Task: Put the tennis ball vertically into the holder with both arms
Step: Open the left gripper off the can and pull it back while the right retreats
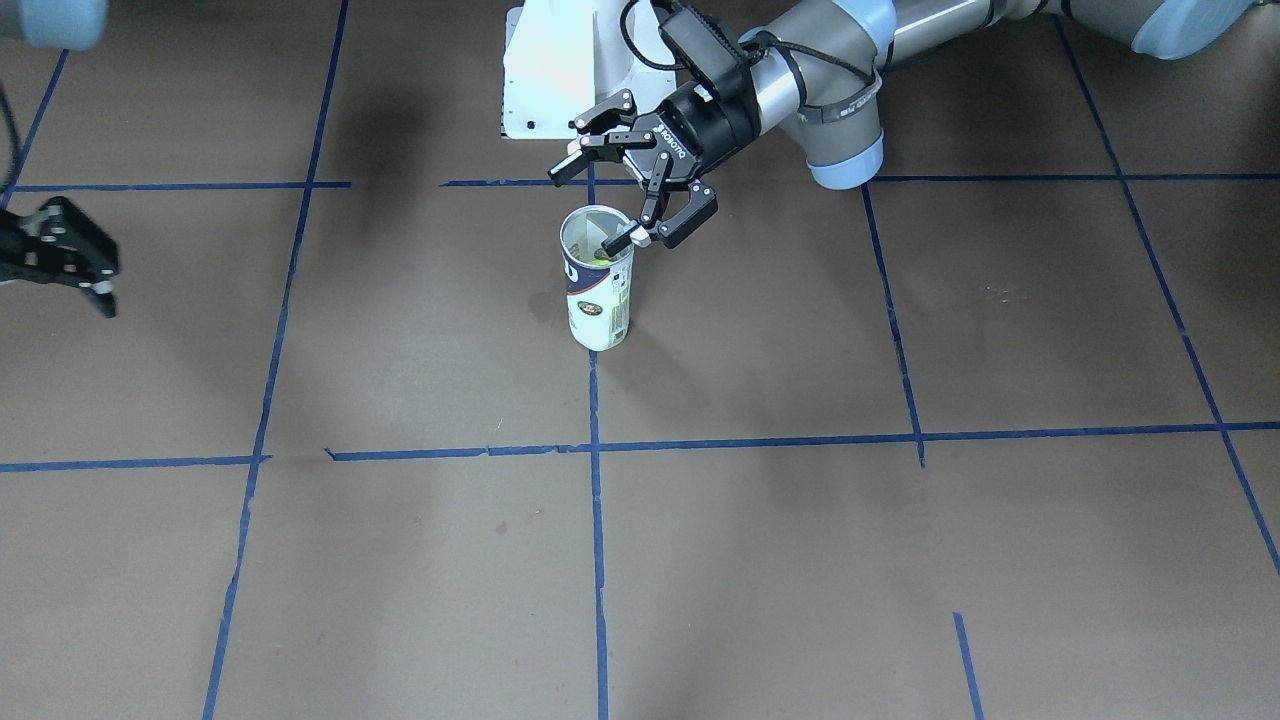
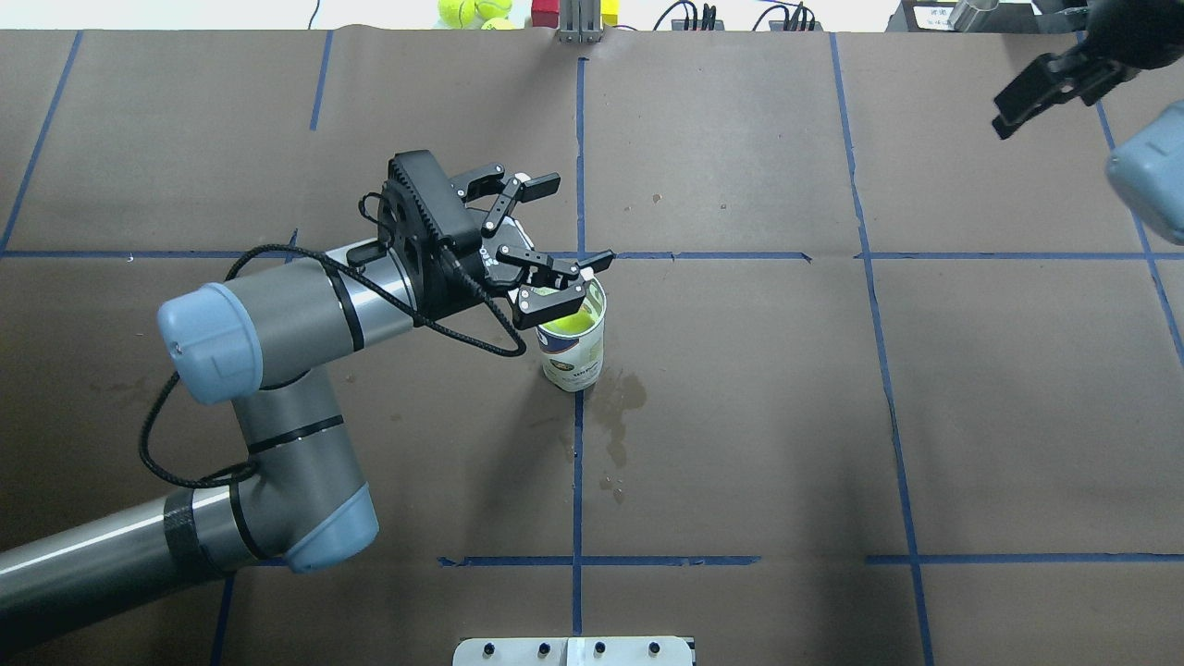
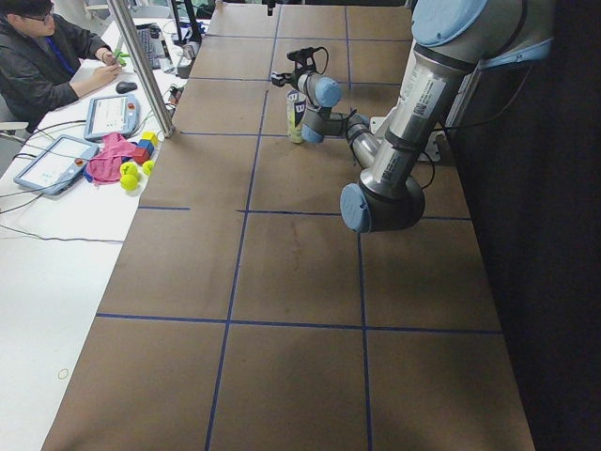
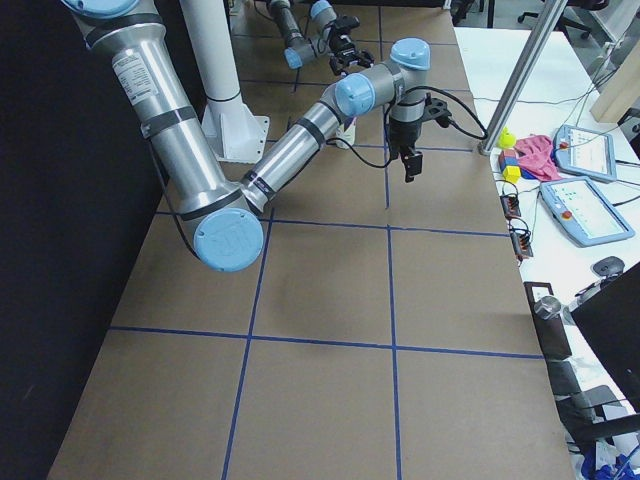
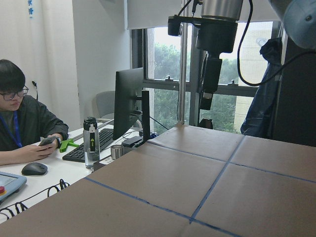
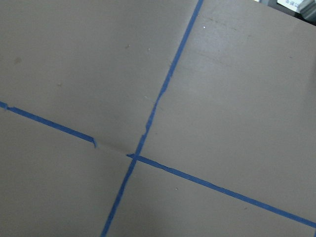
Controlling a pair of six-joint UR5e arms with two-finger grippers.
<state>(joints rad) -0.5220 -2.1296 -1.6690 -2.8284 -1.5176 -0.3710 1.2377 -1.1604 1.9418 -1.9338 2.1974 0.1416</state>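
Note:
The holder [image 1: 598,300] stands upright near the table's middle, a clear tube with a navy-and-white label; it also shows in the overhead view [image 2: 575,356]. A yellow-green tennis ball [image 2: 569,324] shows inside it through the open top. My left gripper [image 2: 573,222] is open and empty, level with the rim. One finger [image 1: 632,237] reaches over the rim edge and the other stands clear of the tube. My right gripper [image 2: 1004,109] hangs far off over the table's right side. It looks open and empty [image 1: 75,272].
The white pedestal base [image 1: 560,70] stands at the robot's side of the table. A dark stain [image 2: 615,398] lies beside the holder. Loose tennis balls [image 2: 472,11] and blocks lie past the far edge. An operator [image 3: 47,56] sits beyond a steel post [image 3: 141,66].

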